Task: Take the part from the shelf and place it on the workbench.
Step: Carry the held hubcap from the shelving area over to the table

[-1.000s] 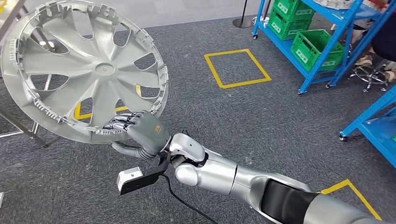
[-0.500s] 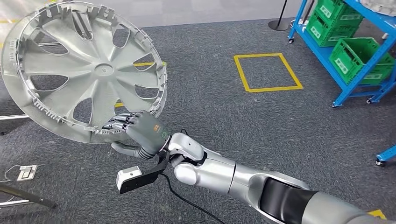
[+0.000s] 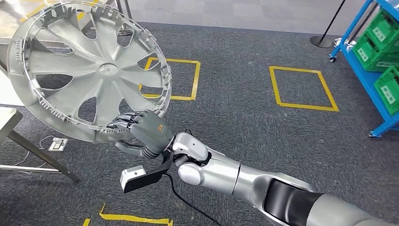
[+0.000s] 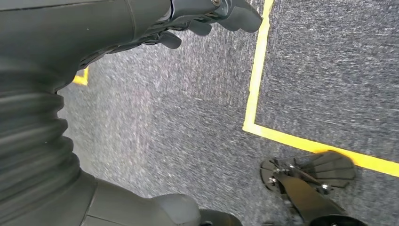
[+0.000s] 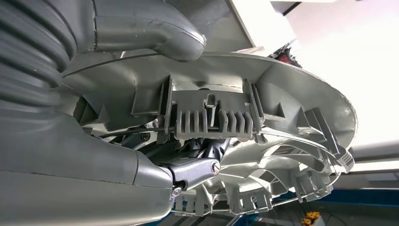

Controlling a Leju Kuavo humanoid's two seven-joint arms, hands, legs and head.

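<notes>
A silver robot arm reaches in from the lower right of the head view and ends in a dark grey right hand (image 3: pixel 147 132). That hand grips the rim of a large silver-grey wheel cover (image 3: pixel 91 70), a round plastic hubcap with broad spokes and a ring of small clips around its edge. The fingers (image 3: pixel 123 121) curl over the lower rim onto the cover's inner face, while the thumb (image 3: pixel 128 149) sits beneath the rim. The wheel cover is held up in the air, tilted, at the upper left of the head view, its ribbed inner side facing the camera. In the right wrist view the same cover (image 5: pixel 263 141) fills the frame from close up, with the grey thumb (image 5: pixel 155 28) pressed against its edge.

Below the cover lies dark grey carpet (image 3: pixel 244 122) marked with yellow tape squares (image 3: pixel 301 88). A table corner with angled metal legs (image 3: pixel 28 141) stands at the left, and a small white floor socket (image 3: pixel 58 143) lies near its legs. A blue shelving rack with green crates (image 3: pixel 381 52) stands at the far right.

In the left wrist view the left hand (image 4: pixel 188 21) hangs over the carpet beside a yellow tape line (image 4: pixel 256 84); its fingers are loosely curled and hold nothing.
</notes>
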